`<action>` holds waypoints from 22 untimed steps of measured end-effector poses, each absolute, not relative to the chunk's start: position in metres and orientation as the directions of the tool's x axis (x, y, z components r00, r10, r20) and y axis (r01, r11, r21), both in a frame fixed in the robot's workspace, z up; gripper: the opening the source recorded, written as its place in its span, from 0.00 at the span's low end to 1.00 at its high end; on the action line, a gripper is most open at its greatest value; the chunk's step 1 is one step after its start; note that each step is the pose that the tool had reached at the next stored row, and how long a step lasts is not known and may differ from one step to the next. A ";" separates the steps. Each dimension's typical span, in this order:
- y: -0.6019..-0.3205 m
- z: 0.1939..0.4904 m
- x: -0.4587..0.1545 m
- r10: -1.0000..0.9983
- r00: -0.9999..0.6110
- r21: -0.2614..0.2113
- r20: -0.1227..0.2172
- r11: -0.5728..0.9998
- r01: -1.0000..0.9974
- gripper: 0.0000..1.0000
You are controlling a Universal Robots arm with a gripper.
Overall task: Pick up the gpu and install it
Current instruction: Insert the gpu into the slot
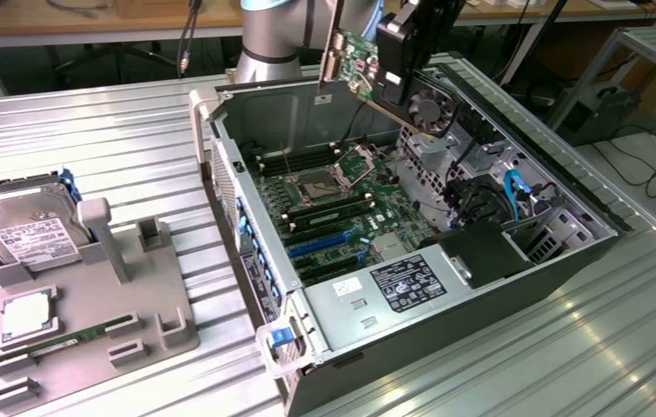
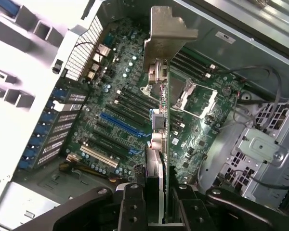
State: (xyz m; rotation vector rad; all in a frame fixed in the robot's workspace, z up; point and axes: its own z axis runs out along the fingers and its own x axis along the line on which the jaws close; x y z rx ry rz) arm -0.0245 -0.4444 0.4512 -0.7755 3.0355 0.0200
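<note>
Ribbed metal sheeting (image 1: 108, 148) is carrying everything: an open computer case (image 1: 559, 261) lying on its side, and, toward the exterior view's left, a grey parts fixture (image 1: 130, 321) with a hard drive (image 1: 26, 234) and a memory stick (image 1: 61, 343) sitting in it.

I am holding the gpu (image 1: 351, 54) clear of the case, above its far end near the rear wall. My gripper (image 1: 403, 65) is clamping it, the fingers (image 2: 135, 202) pressing narrow on either face of the thin board. In the wrist view the gpu (image 2: 165, 110) is showing edge-on, running away from my gripper (image 2: 158, 195), with its pale metal bracket (image 2: 169, 33) at the far end. It is touching nothing below.

Under it the motherboard (image 2: 115, 96) is lying exposed, and the blue expansion slot (image 2: 123, 124) is sitting empty, off to one side of the card's line and angled to it. The open processor socket (image 2: 197, 96) is lying on the other side.

So I am judging the pick done and the carry toward the board in hand. Seating the card will, I think, be calling for turning its lower edge parallel to the slot, bringing the bracket to the case's rear openings, and pressing straight, since a tilted card could jam or scrape nearby parts.
</note>
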 end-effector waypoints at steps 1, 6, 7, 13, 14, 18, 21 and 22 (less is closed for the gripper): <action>-0.444 0.451 -0.025 -0.490 -0.872 0.010 -0.011 0.872 -0.490 0.27; -0.445 0.451 -0.025 -0.537 -0.843 0.010 -0.012 0.843 -0.537 0.27; -0.445 0.451 -0.025 -0.548 -0.837 0.010 -0.011 0.837 -0.548 0.27; -0.445 0.451 -0.025 -0.600 -0.800 0.010 -0.012 0.800 -0.600 0.27; -0.445 0.451 -0.025 -0.608 -0.794 0.010 -0.011 0.794 -0.608 0.27; -0.445 0.450 -0.025 -0.643 -0.766 0.010 -0.011 0.766 -0.643 0.27; -0.445 0.450 -0.025 -0.667 -0.745 0.010 -0.011 0.745 -0.667 0.27; -0.445 0.450 -0.025 -0.675 -0.738 0.010 -0.012 0.738 -0.675 0.27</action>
